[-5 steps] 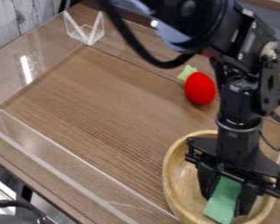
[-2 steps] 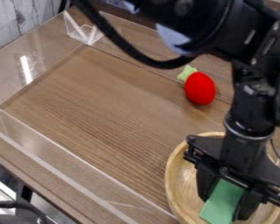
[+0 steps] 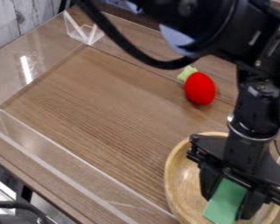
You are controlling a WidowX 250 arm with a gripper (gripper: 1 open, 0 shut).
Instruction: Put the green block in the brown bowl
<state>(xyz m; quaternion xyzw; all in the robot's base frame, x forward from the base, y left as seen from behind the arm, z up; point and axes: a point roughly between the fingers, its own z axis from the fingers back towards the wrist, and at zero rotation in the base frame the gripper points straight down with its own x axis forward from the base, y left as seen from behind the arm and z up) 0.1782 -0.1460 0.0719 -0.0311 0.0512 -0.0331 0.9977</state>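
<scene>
Brown bowl (image 3: 175,175) cut off by frame edge; green block (image 3: 227,204) partly behind pincer (image 3: 240,190).

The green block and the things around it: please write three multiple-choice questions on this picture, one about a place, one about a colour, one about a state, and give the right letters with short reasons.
1. Where is the flat green block?
A. on the bare wooden table
B. over the inside of the round light-brown wooden bowl
C. beside the red ball

2. What colour is the small round ball on the wooden table?
A. blue
B. yellow
C. red

3. How is the black robot hand placed?
A. pointing down with the green block between its fingers
B. lying flat on the table
C. raised high, far from the bowl

Answers:
1. B, the block shows inside the bowl's rim.
2. C, it is bright red.
3. A, a dark finger stands on each side of the block, above the bowl.
</scene>
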